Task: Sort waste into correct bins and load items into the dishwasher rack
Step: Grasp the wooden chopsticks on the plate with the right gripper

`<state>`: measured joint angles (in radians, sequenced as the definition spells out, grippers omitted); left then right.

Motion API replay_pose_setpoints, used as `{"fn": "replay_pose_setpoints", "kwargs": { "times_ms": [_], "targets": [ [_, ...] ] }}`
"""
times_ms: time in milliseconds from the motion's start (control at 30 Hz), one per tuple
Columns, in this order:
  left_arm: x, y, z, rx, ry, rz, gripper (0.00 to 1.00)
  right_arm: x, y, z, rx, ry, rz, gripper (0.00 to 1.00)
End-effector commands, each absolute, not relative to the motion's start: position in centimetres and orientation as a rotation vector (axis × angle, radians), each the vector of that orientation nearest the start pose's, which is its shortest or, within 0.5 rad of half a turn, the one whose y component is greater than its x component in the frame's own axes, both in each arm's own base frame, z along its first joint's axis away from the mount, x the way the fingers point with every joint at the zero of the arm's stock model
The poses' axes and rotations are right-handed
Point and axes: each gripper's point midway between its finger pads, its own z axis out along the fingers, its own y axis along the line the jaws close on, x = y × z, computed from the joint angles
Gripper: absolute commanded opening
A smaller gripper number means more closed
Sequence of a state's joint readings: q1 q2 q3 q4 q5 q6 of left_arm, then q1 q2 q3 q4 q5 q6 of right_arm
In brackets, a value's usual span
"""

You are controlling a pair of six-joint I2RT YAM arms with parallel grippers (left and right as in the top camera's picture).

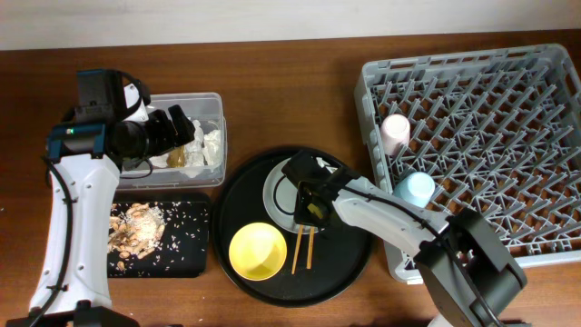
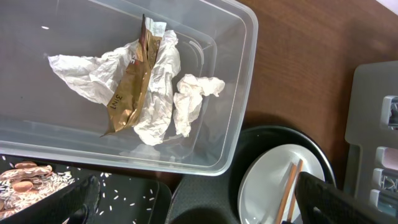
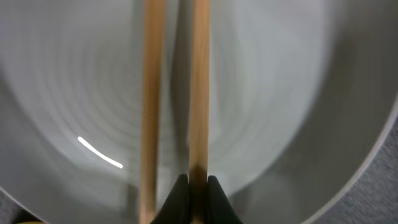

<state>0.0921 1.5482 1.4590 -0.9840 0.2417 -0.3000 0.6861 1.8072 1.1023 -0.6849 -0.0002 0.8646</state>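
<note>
My left gripper (image 1: 177,127) is open and empty over the clear tub (image 1: 214,102), its fingers at the bottom corners of the left wrist view (image 2: 205,214). The tub (image 2: 242,93) holds the crumpled white napkin (image 2: 163,93) and the brown-gold wrapper (image 2: 132,87). My right gripper (image 1: 313,211) is low over the pale plate (image 1: 275,193) and shut on one wooden chopstick (image 3: 199,93). The other chopstick (image 3: 152,93) lies just left of it. The chopsticks (image 1: 304,249) stick out past the plate, next to the yellow bowl (image 1: 258,251).
The grey rack (image 1: 508,136) at the right holds the pink cup (image 1: 395,133) and the light blue cup (image 1: 416,188). The shallow black tray (image 1: 186,250) holds beige scraps (image 1: 136,227). Plate, bowl and chopsticks sit on a round black tray (image 1: 349,263).
</note>
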Motion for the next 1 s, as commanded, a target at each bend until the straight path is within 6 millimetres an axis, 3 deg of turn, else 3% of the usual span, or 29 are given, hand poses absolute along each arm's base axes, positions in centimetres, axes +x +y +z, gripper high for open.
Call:
{"fn": "replay_pose_setpoints", "kwargs": {
  "times_ms": [0, 33, 100, 133, 200, 233, 333, 433, 533, 600, 633, 667, 700, 767, 800, 867, 900, 933, 967],
  "targets": [
    [38.1, -0.4, 20.9, -0.442, 2.593, -0.386, 0.99, 28.2, 20.2, 4.2, 0.318, 2.969, 0.18, 0.04],
    [38.1, -0.4, 20.9, -0.442, 2.593, -0.386, 0.99, 29.1, 19.6, 6.2, 0.213, 2.961, 0.202, 0.04],
    [38.2, -0.4, 20.9, -0.442, 2.593, -0.386, 0.99, 30.5, 19.3, 11.2, -0.24, 2.9, 0.276, 0.04],
    [38.1, -0.4, 20.9, -0.442, 2.593, -0.386, 0.99, 32.5, 16.1, 15.8, -0.354, 2.819, 0.174, 0.04],
    [38.2, -0.4, 20.9, -0.442, 2.593, -0.386, 0.99, 34.7, 11.5, 18.4, -0.266, 2.77, -0.027, 0.04],
    [38.2, -0.4, 20.9, -0.442, 2.593, -0.386, 0.99, 36.1, 8.8, 19.4, -0.322, 2.721, -0.137, 0.04],
    [38.2, -0.4, 20.9, -0.442, 2.593, -0.386, 0.99, 38.2, 1.4, 19.8, -0.447, 2.686, -0.355, 0.04],
    [38.2, -0.4, 20.9, -0.442, 2.593, -0.386, 0.99, 40.0, -3.4, 19.7, -0.29, 2.669, -0.389, 0.04],
    [38.2, -0.4, 20.9, -0.442, 2.593, -0.386, 0.99, 41.3, -5.0, 17.8, -0.376, 2.683, -0.355, 0.07],
    [38.2, -0.4, 20.9, -0.442, 2.593, -0.386, 0.99, 42.1, -5.2, 17.1, -0.371, 2.678, -0.358, 0.18],
    [38.2, -0.4, 20.9, -0.442, 2.593, -0.386, 0.99, 42.3, -5.2, 16.9, -0.372, 2.681, -0.358, 0.42],
    [38.2, -0.4, 20.9, -0.442, 2.593, -0.386, 0.99, 42.3, -5.2, 16.9, -0.372, 2.682, -0.357, 0.59],
    [38.2, -0.4, 20.9, -0.442, 2.593, -0.386, 0.99, 42.2, -5.2, 16.8, -0.348, 2.684, -0.35, 0.7],
    [38.2, -0.4, 20.9, -0.442, 2.593, -0.386, 0.99, 41.9, -3.2, 16.4, -0.227, 2.708, -0.163, 0.92],
    [38.2, -0.4, 20.9, -0.442, 2.593, -0.386, 0.99, 41.3, -0.3, 16.1, -0.216, 2.722, 0.083, 0.99],
    [38.2, -0.4, 20.9, -0.442, 2.593, -0.386, 0.99, 39.7, 6.3, 17.6, -0.133, 2.692, 0.669, 0.99],
    [38.2, -0.4, 20.9, -0.442, 2.593, -0.386, 0.99, 37.4, 9.9, 19.5, 0.074, 2.706, 1.091, 0.99],
    [38.2, -0.5, 20.9, -0.442, 2.593, -0.386, 0.99, 36.5, 11.1, 20.1, 0.167, 2.726, 1.219, 0.99],
    [38.2, -0.4, 20.9, -0.442, 2.593, -0.386, 0.99, 35.9, 12.3, 20.1, 0.156, 2.749, 1.241, 0.79]
  ]
}}
